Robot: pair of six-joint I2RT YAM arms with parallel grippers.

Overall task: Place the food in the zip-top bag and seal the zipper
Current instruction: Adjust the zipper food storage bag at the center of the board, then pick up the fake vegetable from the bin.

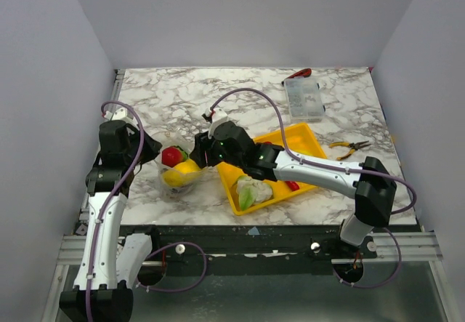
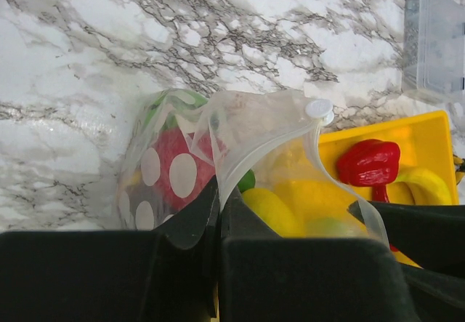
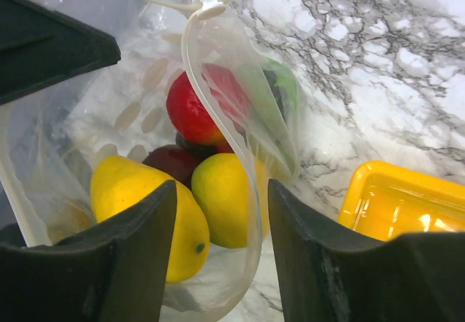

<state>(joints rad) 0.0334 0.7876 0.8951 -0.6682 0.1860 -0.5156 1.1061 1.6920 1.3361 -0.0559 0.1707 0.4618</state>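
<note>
The zip-top bag (image 1: 178, 173) lies left of centre with its mouth held open, and food shows inside it. In it I see two yellow fruits (image 3: 149, 209), a red piece (image 3: 192, 107), a dark purple one (image 3: 171, 161) and something green (image 3: 287, 82). My left gripper (image 2: 218, 216) is shut on the bag's mouth edge. Open, my right gripper (image 3: 221, 253) straddles the zipper rim (image 3: 248, 159), one finger inside the bag and one outside. The white slider (image 3: 207, 3) sits at the rim's far end. A cauliflower (image 1: 251, 191), a red pepper (image 2: 369, 163) and a banana (image 2: 423, 184) lie on the tray.
The yellow tray (image 1: 305, 137) sits just right of the bag, under my right arm. A clear compartment box (image 1: 301, 97) stands at the back right with a red-handled tool (image 1: 301, 73) behind it. Yellow-handled pliers (image 1: 349, 146) lie right of the tray.
</note>
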